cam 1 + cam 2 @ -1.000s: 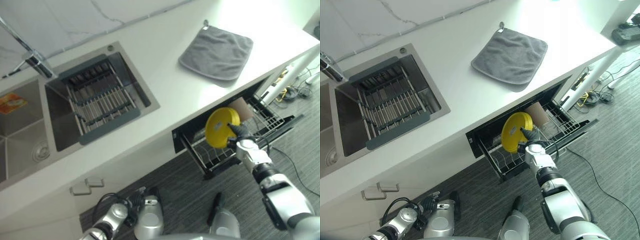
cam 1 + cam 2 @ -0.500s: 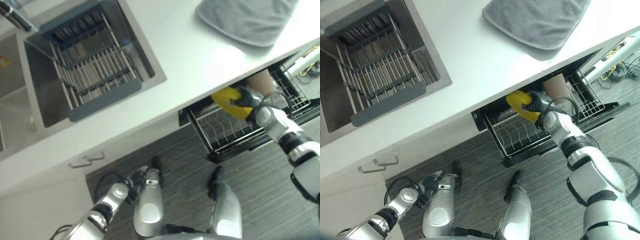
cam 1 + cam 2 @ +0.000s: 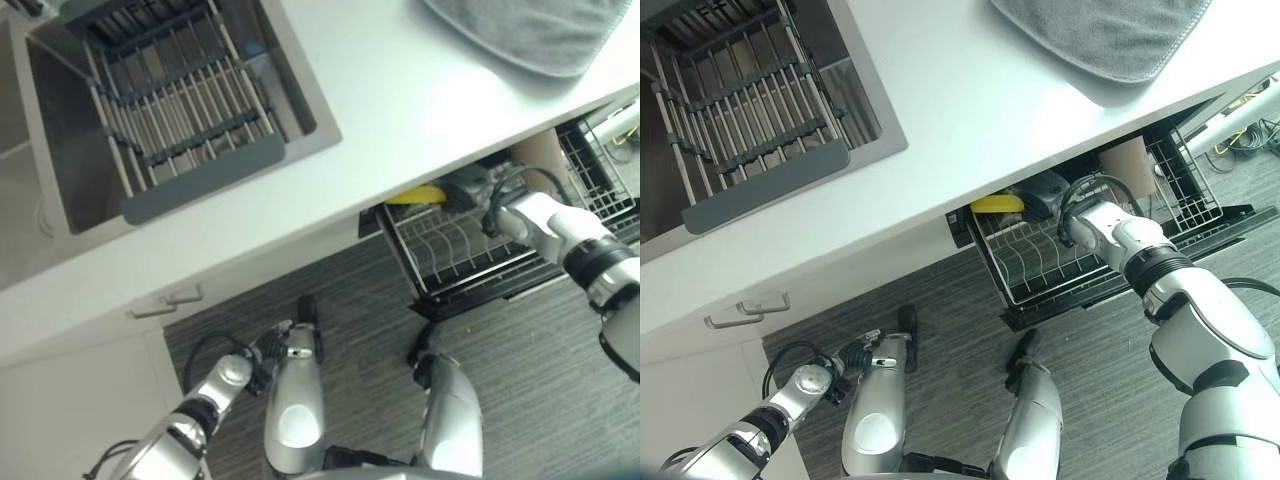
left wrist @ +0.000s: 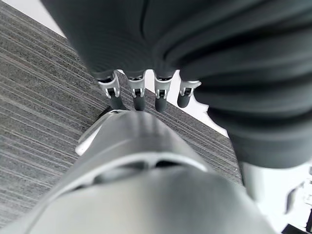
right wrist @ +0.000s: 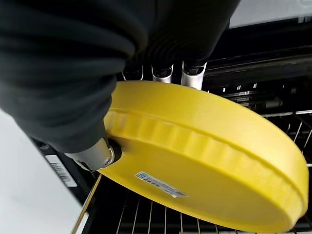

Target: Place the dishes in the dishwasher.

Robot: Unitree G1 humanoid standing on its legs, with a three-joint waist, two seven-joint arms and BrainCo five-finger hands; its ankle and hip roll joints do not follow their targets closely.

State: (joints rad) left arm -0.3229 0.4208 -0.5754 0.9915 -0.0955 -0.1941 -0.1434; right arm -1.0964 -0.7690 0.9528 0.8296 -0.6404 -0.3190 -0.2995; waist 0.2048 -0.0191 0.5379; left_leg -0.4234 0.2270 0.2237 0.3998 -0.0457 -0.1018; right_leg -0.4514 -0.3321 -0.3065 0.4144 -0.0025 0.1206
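The right hand (image 3: 1048,197) reaches in under the edge of the white counter (image 3: 400,110), over the pulled-out dishwasher rack (image 3: 1040,262). It grips a yellow plate (image 5: 204,161): in the right wrist view the fingers (image 5: 194,77) curl over the plate's far rim and the thumb presses on its underside, where a small label sits. From the head views a sliver of the plate shows just beneath the counter edge, at the far left corner of the rack, with the hand's dark cover just to its right. The plate is tilted above the wire tines, and I cannot tell whether it touches them.

A brown cup-like thing (image 3: 1127,165) stands further right in the rack, near the robot's forearm.

On the counter, a grey cloth (image 3: 1100,35) lies flat at the far right. To the left, the sink (image 3: 300,90) is set into the counter, with a grey drying rack (image 3: 165,110) laid across it. Below the counter on the left, a white cabinet front carries a metal handle (image 3: 745,308). The floor (image 3: 350,290) is dark grey with fine stripes.

The left hand (image 3: 268,345) hangs low at the near left, beside the robot's leg and well apart from the dishwasher. In its wrist view the fingers (image 4: 136,95) stick out straight side by side, relaxed, with nothing in them.
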